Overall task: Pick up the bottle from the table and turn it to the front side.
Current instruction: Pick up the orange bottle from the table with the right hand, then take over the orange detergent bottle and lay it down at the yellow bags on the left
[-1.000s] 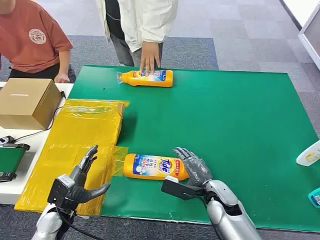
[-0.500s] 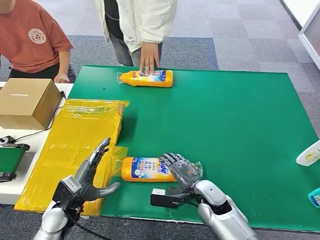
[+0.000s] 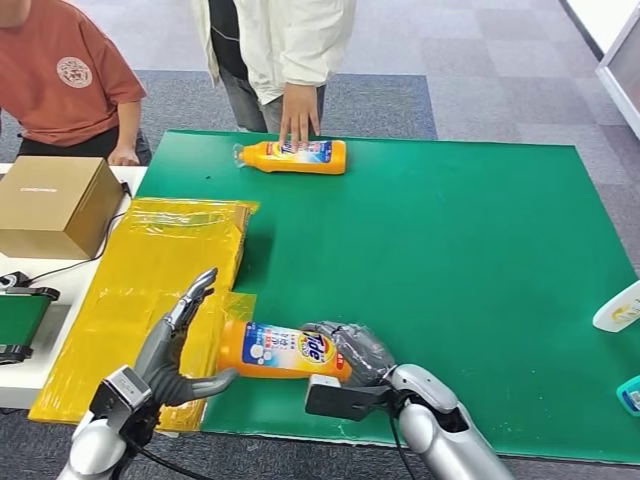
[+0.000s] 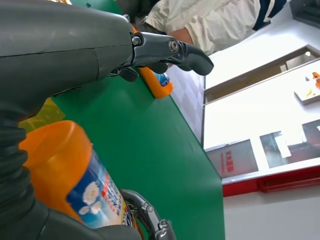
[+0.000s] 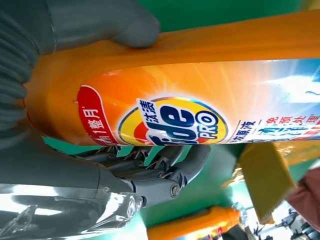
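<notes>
Right hand (image 3: 349, 352): closed around the cap end of the bottle (image 3: 281, 351), thumb on one side, fingers (image 5: 166, 172) on the other.
Left hand (image 3: 175, 345): spread apart, holding nothing, just beside the bottle's flat base end.
Bottle place: near edge of the green tabletop (image 3: 468, 250), close to the yellow sheet (image 3: 143, 290), slightly tilted; whether lifted clear of the surface, cannot tell.
Handling, as a judgement: rigid plastic, probably filled and rather heavy; smooth glossy label, so likely slippery under turning.
Where to hold: at the broad body near the base for the second hand, not the narrow neck, to keep it from swinging.
Right wrist view: gives the label (image 5: 173, 120) facing the camera and the fingers wrapped under the body, which the head view hides behind the hand.
Left wrist view: gives the orange base end (image 4: 56, 160) close to the open palm side.
Far side: second bottle (image 3: 296, 156) lying at the far tabletop edge, a person's hand (image 3: 299, 112) resting on it.
Far left: cardboard box (image 3: 56, 205) on a white table.
</notes>
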You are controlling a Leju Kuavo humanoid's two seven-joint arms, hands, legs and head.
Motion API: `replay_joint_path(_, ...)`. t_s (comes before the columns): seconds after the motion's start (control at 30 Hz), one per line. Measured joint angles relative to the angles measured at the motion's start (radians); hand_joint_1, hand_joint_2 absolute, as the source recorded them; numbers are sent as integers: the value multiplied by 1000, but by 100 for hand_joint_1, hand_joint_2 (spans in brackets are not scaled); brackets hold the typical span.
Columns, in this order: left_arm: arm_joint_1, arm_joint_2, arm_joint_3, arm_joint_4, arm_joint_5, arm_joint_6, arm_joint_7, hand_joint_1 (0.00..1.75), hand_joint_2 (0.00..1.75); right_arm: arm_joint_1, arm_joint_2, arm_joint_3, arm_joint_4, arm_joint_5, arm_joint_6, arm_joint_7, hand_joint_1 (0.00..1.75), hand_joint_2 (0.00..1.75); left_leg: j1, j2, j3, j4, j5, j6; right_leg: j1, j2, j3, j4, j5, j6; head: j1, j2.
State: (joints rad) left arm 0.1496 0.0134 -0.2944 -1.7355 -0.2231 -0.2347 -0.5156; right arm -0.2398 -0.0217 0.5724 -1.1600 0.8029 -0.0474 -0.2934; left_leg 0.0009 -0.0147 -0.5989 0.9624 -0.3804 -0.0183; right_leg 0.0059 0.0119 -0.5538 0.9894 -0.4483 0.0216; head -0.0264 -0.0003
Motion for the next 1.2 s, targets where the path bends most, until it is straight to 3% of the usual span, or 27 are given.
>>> replay_joint_path(0.13, 15, 0, 3, -19, 26, 28, -14, 0, 175, 48, 8, -97, -76, -333, 107, -65, 175, 175, 0, 0, -1, 0, 0, 0, 0, 0, 0, 0, 0, 0, 0, 0)
replay_joint_path(0.3, 22, -2, 3, -41, 51, 43, -24, 0, 175, 80, 21, -199, -158, -485, 141, -93, 175, 175, 0, 0, -1, 0, 0, 0, 0, 0, 0, 0, 0, 0, 0, 0)
replay_joint_path(0.73, -5, -18, -11, -60, 153, -16, -23, 0, 175, 101, 41, -230, -219, -474, 138, -106, 175, 175, 0, 0, -1, 0, 0, 0, 0, 0, -1, 0, 0, 0, 0, 0)
replay_joint_path(1.2, -78, -64, -96, -17, 500, -189, 102, 0, 175, 99, 73, -91, -253, -337, 44, -135, 175, 175, 0, 0, -1, 0, 0, 0, 0, 0, -1, 0, 0, 0, 0, 0)
